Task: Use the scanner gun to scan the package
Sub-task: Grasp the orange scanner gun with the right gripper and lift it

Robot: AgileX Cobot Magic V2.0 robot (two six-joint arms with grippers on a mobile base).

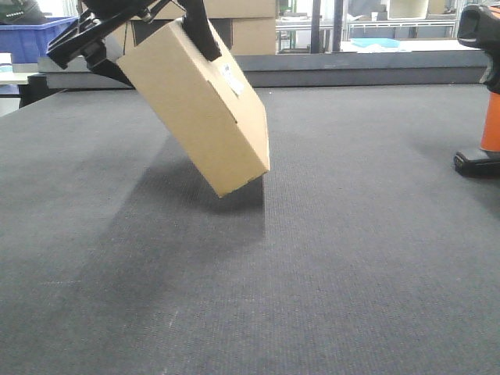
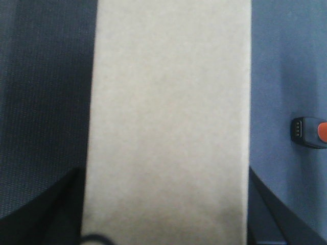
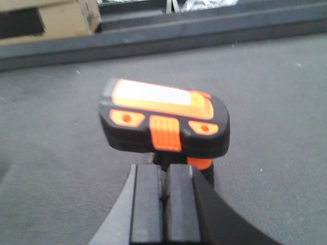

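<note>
The package [image 1: 195,109] is clamped by the left gripper [image 1: 152,51], with its long axis tilted down-right. The right gripper [image 3: 163,176] is closed, empty, near the scanner gun [image 3: 163,117].

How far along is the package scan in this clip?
Done: the left hand holds the package raised and tilted over the mat, white sticker showing. In hand: the right hand, pads together, sits just behind the scanner gun, which stands ungrasped. Left: grip the scanner, aim at the sticker, scan.
</note>
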